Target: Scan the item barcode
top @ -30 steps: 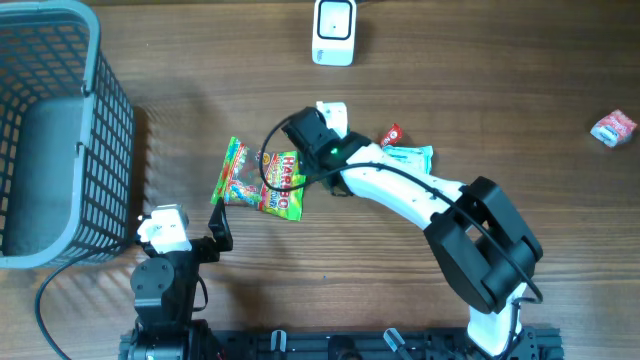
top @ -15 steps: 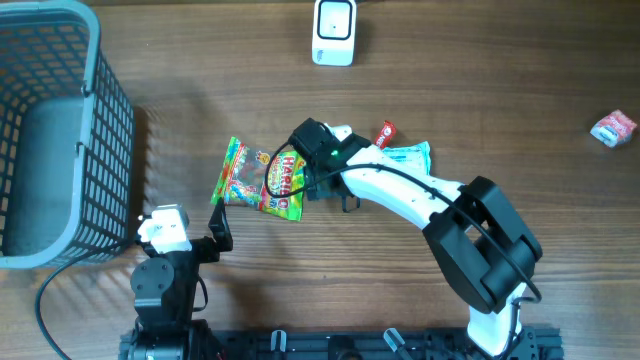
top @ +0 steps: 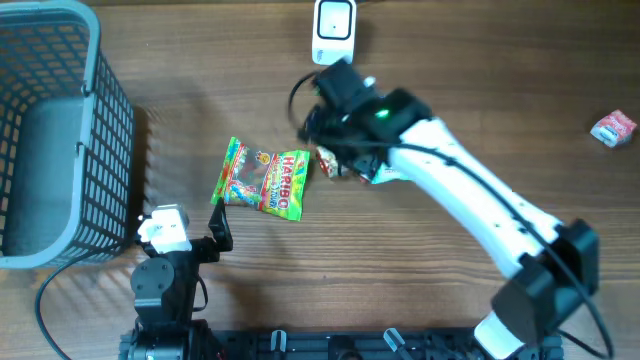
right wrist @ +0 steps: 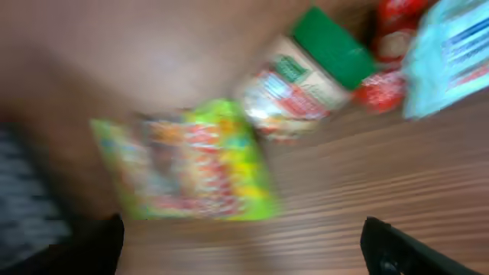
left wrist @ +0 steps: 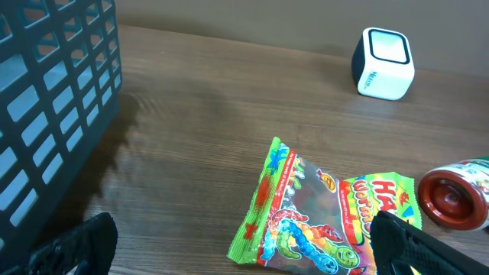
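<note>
The candy bag (top: pixel 262 181) is bright green with rainbow-coloured worms. The scanner (top: pixel 333 32) is white, the basket (top: pixel 105 120) a grey-blue grid, the counter (top: pixel 500 90) brown wood grain.

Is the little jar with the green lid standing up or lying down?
Lying down. From above, the jar shows its label side, with its lid pointing sideways; the left wrist view faces its round end.

Right arm (top: pixel 470 200) outstretched, left arm (top: pixel 165 270) tucked low, fingers (left wrist: pixel 76 244) of both apart.
</note>
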You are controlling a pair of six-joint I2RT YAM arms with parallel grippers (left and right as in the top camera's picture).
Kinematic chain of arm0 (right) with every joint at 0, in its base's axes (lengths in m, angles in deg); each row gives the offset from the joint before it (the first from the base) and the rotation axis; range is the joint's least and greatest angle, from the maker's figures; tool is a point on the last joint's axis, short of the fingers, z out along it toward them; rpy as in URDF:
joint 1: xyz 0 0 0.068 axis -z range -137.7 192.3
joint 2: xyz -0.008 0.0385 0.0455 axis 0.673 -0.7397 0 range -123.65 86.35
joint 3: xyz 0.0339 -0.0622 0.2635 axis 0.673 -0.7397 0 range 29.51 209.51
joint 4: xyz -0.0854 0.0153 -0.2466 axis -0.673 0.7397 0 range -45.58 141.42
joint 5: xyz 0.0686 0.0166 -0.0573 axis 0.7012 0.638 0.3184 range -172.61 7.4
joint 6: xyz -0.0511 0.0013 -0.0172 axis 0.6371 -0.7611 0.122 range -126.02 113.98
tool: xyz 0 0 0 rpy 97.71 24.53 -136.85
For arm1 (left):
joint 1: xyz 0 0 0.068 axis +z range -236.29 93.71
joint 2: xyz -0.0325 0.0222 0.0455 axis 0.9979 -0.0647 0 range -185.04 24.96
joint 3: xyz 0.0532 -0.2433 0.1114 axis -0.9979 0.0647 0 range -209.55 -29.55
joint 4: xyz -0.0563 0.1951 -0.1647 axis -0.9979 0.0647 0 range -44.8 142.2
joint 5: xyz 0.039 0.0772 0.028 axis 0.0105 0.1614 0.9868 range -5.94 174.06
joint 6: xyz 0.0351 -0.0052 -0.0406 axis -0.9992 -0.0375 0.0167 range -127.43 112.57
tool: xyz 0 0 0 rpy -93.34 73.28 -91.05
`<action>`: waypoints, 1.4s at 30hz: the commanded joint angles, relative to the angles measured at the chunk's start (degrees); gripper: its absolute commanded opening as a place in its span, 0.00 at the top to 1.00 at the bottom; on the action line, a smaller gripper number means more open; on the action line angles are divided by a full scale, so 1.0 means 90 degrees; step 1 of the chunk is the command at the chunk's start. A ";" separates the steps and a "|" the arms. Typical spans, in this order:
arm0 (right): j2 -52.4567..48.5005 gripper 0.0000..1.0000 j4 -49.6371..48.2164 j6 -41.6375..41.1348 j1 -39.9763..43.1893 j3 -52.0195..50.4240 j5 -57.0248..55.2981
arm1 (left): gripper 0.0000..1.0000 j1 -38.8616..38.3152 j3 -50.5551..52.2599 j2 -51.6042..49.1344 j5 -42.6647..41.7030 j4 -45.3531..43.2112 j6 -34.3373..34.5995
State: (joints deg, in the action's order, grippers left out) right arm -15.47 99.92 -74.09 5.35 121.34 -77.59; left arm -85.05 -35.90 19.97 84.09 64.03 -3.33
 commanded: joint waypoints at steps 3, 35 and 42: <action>-0.0284 0.00 -0.0221 -0.2851 0.0092 -0.0044 0.0080 | 0.00 -0.0024 0.0066 0.0005 -0.0095 -0.0024 -0.0097; -0.2484 0.22 -0.0223 -0.1542 0.1297 -0.0039 -0.0289 | 0.00 -0.0024 0.0066 0.0005 -0.0095 -0.0024 -0.0100; -0.2310 0.00 -0.0036 -0.2489 0.1277 -0.0029 0.1005 | 0.00 -0.0024 0.0066 0.0005 -0.0095 -0.0024 -0.0097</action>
State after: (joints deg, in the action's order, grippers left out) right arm -36.46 98.55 -90.44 17.15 120.99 -72.41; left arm -85.05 -35.90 19.97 84.09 64.03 -3.33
